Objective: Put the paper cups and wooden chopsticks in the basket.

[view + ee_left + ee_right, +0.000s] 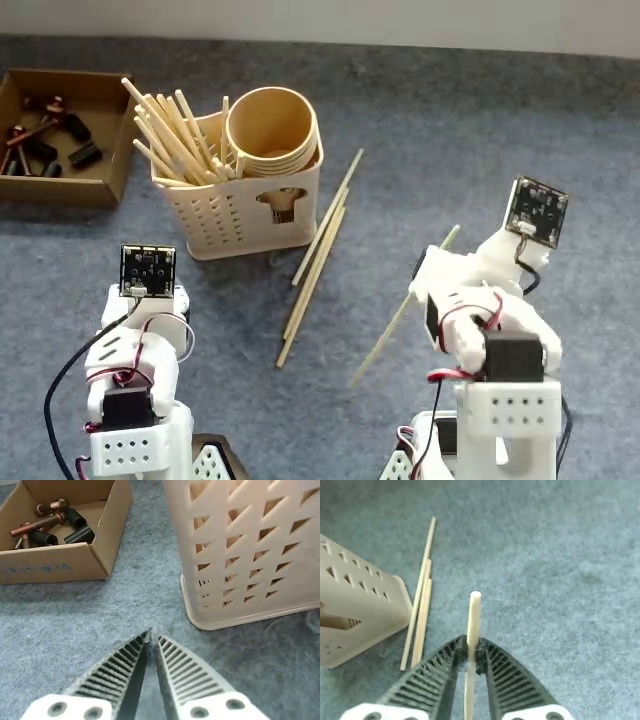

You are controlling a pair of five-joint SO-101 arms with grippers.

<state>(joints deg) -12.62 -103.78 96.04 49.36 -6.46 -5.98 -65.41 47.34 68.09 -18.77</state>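
**A:** Where does the grasped item sit?

**B:** One wooden chopstick (474, 615) is clenched between the fingers of the right end effector (472, 647). Its blunt tip projects past the fingertips and the rest of the shaft runs back beneath the wrist. In the high view it slants across the grey tabletop (450, 120) beside the right arm, well apart from the basket (245, 215). Whether its lower end touches the tabletop cannot be told.

**A:** And the other task items?

**B:** Three loose chopsticks (318, 262) lie side by side on the tabletop, between the held stick and the basket. Their upper ends are just beside the basket's corner. Inside the basket, stacked paper cups (272, 125) stand upright on one side. A bundle of chopsticks (170, 130) leans out on the other.

**A:** The second arm?

**B:** The left end effector (151, 641) has its fingers drawn almost together and grasps nothing. It is low over the tabletop, near the basket's perforated wall. To the other side is an open cardboard box (55, 567) holding small dark and copper-coloured parts (50, 527).
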